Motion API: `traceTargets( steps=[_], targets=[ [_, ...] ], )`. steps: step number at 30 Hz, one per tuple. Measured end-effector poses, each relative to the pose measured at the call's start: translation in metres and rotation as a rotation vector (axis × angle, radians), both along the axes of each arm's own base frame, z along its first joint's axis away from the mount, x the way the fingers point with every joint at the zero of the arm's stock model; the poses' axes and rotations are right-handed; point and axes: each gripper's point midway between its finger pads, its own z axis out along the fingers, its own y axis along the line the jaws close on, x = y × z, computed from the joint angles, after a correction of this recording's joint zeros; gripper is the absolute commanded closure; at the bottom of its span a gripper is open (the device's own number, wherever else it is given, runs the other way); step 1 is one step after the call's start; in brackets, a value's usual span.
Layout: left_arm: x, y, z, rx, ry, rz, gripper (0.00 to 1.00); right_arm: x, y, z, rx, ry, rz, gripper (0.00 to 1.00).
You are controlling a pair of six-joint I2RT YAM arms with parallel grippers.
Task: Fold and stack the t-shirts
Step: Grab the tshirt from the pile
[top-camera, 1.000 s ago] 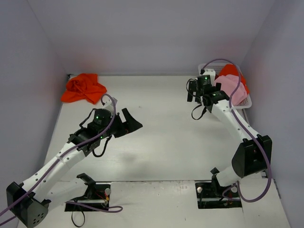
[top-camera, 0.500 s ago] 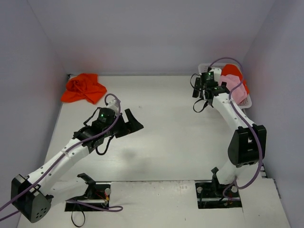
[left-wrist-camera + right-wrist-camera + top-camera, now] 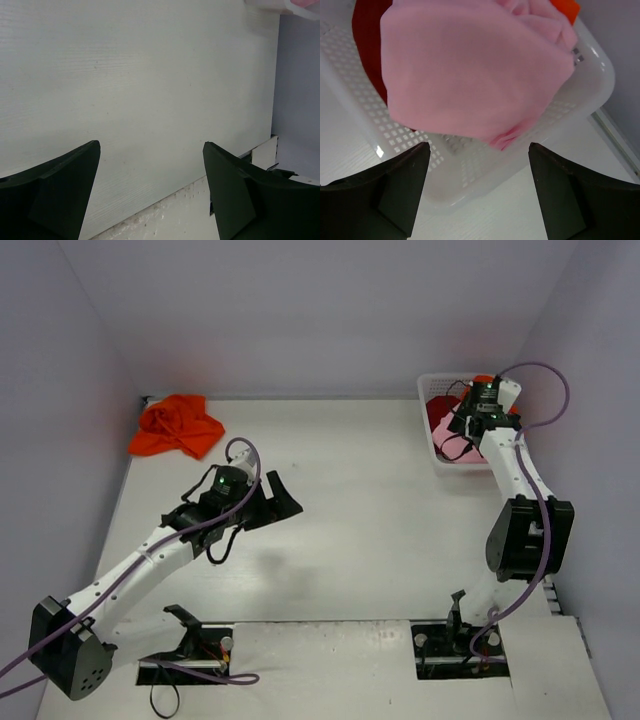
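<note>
One bright orange t-shirt (image 3: 175, 427) lies crumpled at the table's far left corner. The light pink t-shirt (image 3: 470, 70) is heaped in the white latticed basket (image 3: 470, 182) at the far right, on top of the dark red t-shirt (image 3: 367, 45). A bit of the second orange t-shirt (image 3: 567, 10) shows behind it. My right gripper (image 3: 478, 147) is open and empty just above the basket's near rim and the pink shirt's edge; in the top view this gripper (image 3: 465, 422) hovers over the basket. My left gripper (image 3: 285, 502) is open and empty over bare table left of centre.
The basket (image 3: 440, 458) stands against the right wall. The grey walls close in the table at the back and both sides. The left wrist view shows bare white table (image 3: 125, 75) and its near edge under the left gripper (image 3: 151, 145).
My right arm has swung right and farther back, from beside the basket to over it. My left arm has reached slightly forward and right, staying open.
</note>
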Motion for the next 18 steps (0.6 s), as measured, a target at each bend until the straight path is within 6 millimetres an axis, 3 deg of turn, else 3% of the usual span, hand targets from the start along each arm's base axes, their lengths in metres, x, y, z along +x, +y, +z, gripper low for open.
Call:
traceTargets(
  steps=[3, 5, 11, 18],
  targets=[
    [0.0, 0.0, 0.0, 0.0, 0.001, 0.0, 0.22, 0.0, -0.019, 0.004, 0.003, -0.015, -0.044, 0.38],
    [0.0, 0.0, 0.0, -0.002, 0.002, -0.001, 0.22, 0.001, -0.028, 0.006, 0.001, -0.03, -0.068, 0.42],
    [0.0, 0.0, 0.0, -0.003, 0.003, -0.003, 0.22, 0.003, -0.045, 0.004, 0.022, -0.049, -0.106, 0.33],
    [0.003, -0.004, -0.001, -0.012, 0.003, -0.011, 0.21, 0.005, -0.064, 0.006, 0.031, -0.084, -0.153, 0.35]
  ],
)
